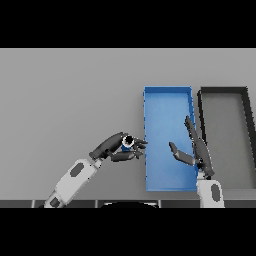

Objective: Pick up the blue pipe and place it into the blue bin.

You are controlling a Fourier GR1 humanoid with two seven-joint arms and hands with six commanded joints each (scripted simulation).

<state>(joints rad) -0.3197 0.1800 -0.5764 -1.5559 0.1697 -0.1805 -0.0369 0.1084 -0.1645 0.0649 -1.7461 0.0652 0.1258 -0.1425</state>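
The blue pipe (pixel 127 143) is a short blue tube whose open end faces up toward me. My left hand (pixel 113 146) is shut on it, fingers and thumb curled round it, just left of the blue bin's (pixel 167 92) left wall. The bin is a long blue tray in the middle right of the table. My right hand (pixel 196 149) stands open over the bin's right side, fingers straight and pointing away, thumb spread to the left. Most of the pipe's body is hidden by my left fingers.
A dark grey bin (pixel 223 90) of similar size stands right beside the blue bin, on its right. The grey table (pixel 70 100) stretches to the left and far side.
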